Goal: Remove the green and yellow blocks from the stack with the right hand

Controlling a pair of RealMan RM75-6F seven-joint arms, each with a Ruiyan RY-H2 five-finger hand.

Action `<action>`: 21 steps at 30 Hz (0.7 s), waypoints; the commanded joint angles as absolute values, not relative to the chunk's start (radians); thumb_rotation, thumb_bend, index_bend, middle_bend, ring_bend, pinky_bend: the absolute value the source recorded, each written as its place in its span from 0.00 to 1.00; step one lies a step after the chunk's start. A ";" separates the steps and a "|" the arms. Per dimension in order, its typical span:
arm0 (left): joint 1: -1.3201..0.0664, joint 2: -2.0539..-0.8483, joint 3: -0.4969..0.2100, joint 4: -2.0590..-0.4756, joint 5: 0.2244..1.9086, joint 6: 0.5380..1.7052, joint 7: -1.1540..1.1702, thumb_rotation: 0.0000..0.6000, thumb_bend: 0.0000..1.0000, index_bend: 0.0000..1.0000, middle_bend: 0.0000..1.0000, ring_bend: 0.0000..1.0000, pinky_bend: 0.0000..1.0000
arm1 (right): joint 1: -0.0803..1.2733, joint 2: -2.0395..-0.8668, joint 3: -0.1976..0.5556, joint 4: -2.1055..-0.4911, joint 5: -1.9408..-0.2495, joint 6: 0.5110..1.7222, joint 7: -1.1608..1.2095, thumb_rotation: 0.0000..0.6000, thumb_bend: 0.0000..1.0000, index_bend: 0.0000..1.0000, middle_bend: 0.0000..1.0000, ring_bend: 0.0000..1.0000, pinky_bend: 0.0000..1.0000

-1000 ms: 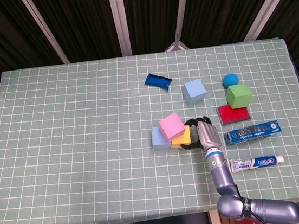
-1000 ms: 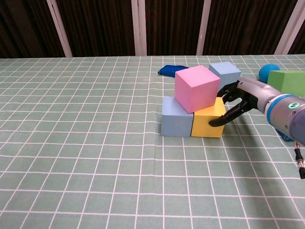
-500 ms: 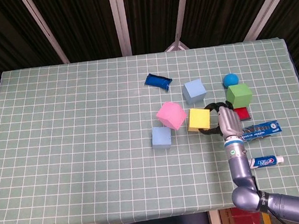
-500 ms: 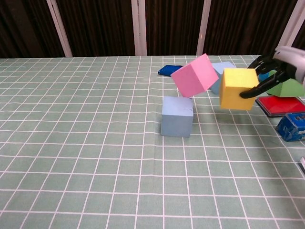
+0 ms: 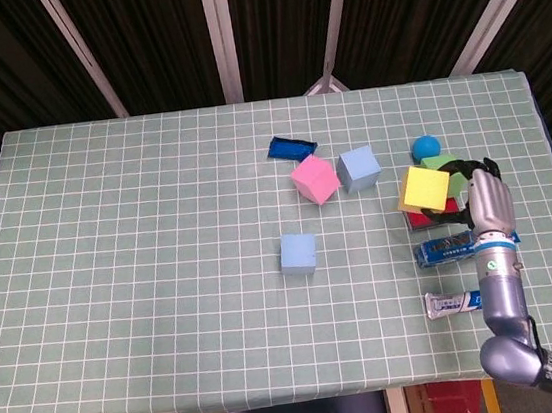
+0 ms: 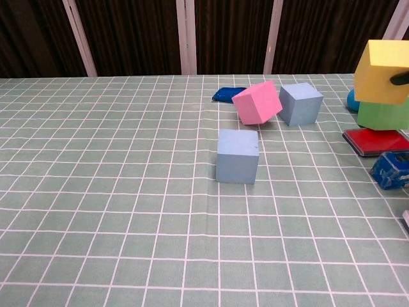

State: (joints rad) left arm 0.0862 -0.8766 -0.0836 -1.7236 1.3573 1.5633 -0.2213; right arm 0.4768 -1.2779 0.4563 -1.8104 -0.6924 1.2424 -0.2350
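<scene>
My right hand (image 5: 488, 201) grips the yellow block (image 5: 424, 188) and holds it in the air at the right side of the table. In the chest view the yellow block (image 6: 382, 71) hangs just above the green block (image 6: 382, 116), and only a dark fingertip (image 6: 401, 78) shows at the frame edge. The green block (image 5: 440, 160) is mostly hidden behind the yellow one in the head view. A pink block (image 5: 314, 180) lies tilted beside a light blue block (image 5: 359, 168). Another blue block (image 5: 299, 252) stands alone nearer the front. My left hand is out of sight.
A red flat pad (image 6: 376, 142) lies under the green block. A blue ball (image 5: 424, 147) sits behind it. A blue toothpaste box (image 5: 450, 247) and a toothpaste tube (image 5: 453, 301) lie near my right forearm. A dark blue packet (image 5: 292, 147) lies further back.
My right hand pulled the yellow block out from under the pink one and carried it up and to the right, over the green block. The pink block tumbled back beside the far light blue block.
</scene>
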 commanded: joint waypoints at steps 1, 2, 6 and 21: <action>0.085 -0.878 -0.082 -1.725 1.359 1.563 -0.217 1.00 0.26 0.14 0.00 0.00 0.00 | 0.378 -1.185 0.388 -1.933 -0.814 1.234 -0.146 1.00 0.12 0.50 0.42 0.20 0.00; 0.085 -0.879 -0.082 -1.726 1.361 1.562 -0.214 1.00 0.26 0.14 0.00 0.00 0.00 | 0.357 -1.172 0.367 -1.955 -0.852 1.238 -0.127 1.00 0.12 0.50 0.42 0.20 0.00; 0.085 -0.880 -0.080 -1.727 1.364 1.564 -0.209 1.00 0.26 0.14 0.00 0.00 0.00 | 0.290 -1.150 0.282 -1.999 -0.990 1.250 -0.058 1.00 0.12 0.50 0.42 0.20 0.00; 0.084 -0.877 -0.082 -1.724 1.360 1.562 -0.219 1.00 0.26 0.14 0.00 0.00 0.00 | 0.230 -1.253 0.084 -1.934 -1.210 1.212 -0.002 1.00 0.12 0.50 0.42 0.20 0.00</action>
